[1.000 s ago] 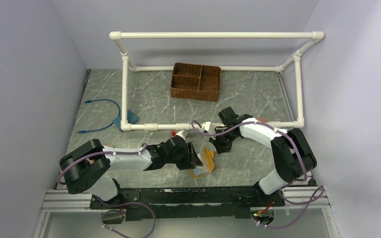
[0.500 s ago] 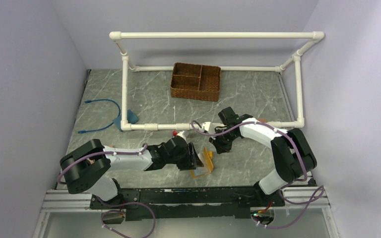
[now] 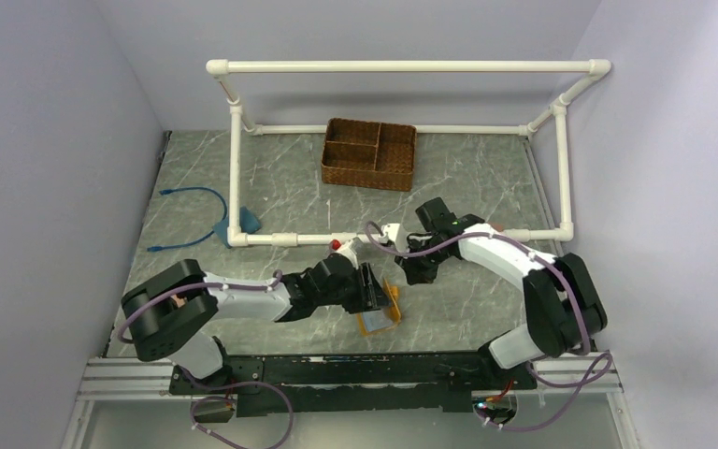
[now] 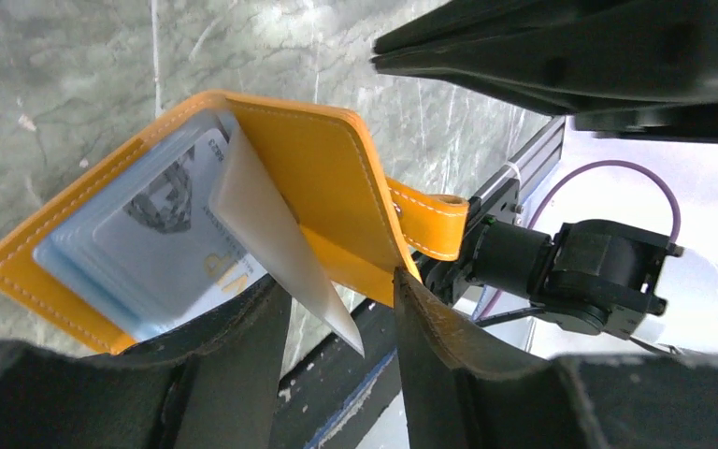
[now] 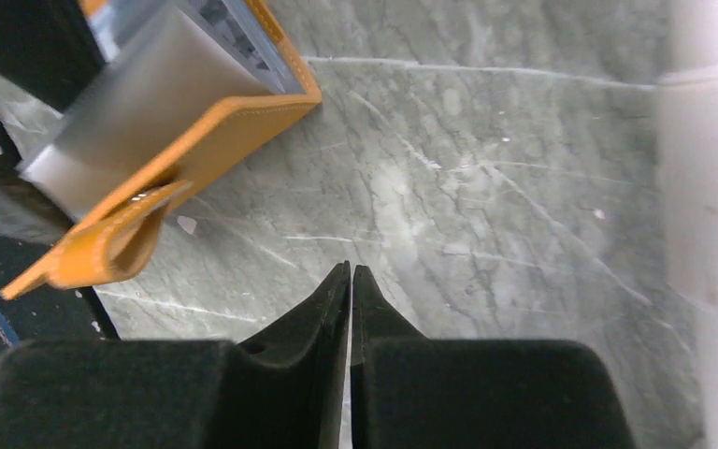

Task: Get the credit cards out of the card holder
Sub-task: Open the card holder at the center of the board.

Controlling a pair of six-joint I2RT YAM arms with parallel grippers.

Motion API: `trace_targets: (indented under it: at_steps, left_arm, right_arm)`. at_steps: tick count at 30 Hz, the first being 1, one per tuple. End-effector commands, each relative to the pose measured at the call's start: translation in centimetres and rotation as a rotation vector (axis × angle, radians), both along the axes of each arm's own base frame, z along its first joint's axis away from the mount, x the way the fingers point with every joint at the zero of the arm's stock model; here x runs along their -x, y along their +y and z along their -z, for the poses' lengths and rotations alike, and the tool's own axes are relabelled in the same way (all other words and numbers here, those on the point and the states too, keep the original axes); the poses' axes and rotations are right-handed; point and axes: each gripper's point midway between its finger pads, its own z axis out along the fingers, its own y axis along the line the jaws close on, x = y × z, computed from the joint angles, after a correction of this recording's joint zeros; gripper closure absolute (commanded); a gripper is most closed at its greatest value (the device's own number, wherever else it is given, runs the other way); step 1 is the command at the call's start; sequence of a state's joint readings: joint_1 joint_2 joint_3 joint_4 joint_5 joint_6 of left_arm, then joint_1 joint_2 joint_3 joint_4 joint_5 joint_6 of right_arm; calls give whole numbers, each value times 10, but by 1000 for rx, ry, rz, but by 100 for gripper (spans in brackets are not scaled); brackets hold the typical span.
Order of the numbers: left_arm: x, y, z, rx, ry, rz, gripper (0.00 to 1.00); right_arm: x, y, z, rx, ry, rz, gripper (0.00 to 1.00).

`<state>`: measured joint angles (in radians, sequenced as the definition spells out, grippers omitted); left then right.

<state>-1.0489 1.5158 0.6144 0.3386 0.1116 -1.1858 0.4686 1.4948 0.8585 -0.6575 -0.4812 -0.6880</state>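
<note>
Two arms lean inward: left gripper clasps the card holder, right gripper pinched empty.

Wicker basket, pipe frame, blue cable

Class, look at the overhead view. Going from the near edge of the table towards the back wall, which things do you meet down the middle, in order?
card holder → near white pipe → wicker basket
</note>
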Motion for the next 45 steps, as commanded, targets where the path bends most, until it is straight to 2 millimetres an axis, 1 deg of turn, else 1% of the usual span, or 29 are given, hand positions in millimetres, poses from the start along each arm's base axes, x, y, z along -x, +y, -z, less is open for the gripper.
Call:
trace_targets:
  at_steps: [1,5,7,8,13,15,17,20,24,31,35,41,43,45]
  left_arm:
    - [-10,-23,-15,59,-76,47,51]
    - [-13,-34,-7,56,-60,73,50]
    - [-15,-39,-1,62,-48,84,50]
    - [-17,-42,-1,70,-51,88,51]
    - [-26,-49,-2,73,-61,90,52]
    - [-30,-50,-1,63,-64,85,56]
    - [-33,-50,1,50,-61,77,59]
    - [-37,-50,8,37,-43,62,60]
    - [-41,-52,9,63,-35,55,59]
    - [-45,-57,1,103,-42,64,53]
    - [-48,-56,-5,134,-57,54,48]
    - [-51,-54,-10,148,-68,46,44]
    - [-53,-53,-13,152,-73,35,44]
    - [-53,-50,-14,150,-79,26,42]
  right_arm:
    - [-17,6,-41,-109,-75,47,92]
    - [-25,-3,-58,-157,-109,94,90]
    - [-23,-3,-68,-198,-115,93,89]
    - [-21,-2,-73,-220,-117,82,89]
    - [1,9,-89,-318,-110,-45,90]
    - [10,11,-93,-350,-117,-95,91]
    - [18,13,-97,-383,-135,-146,92]
    - [32,15,-100,-418,-158,-226,92]
    - [44,13,-88,-412,-171,-303,94]
    - [54,18,-66,-360,-197,-403,97]
    - [59,19,-61,-357,-220,-449,97]
    - [50,19,-43,-285,-282,-454,98]
    - [40,17,-37,-232,-308,-432,100]
    - [31,15,-34,-197,-325,-394,100]
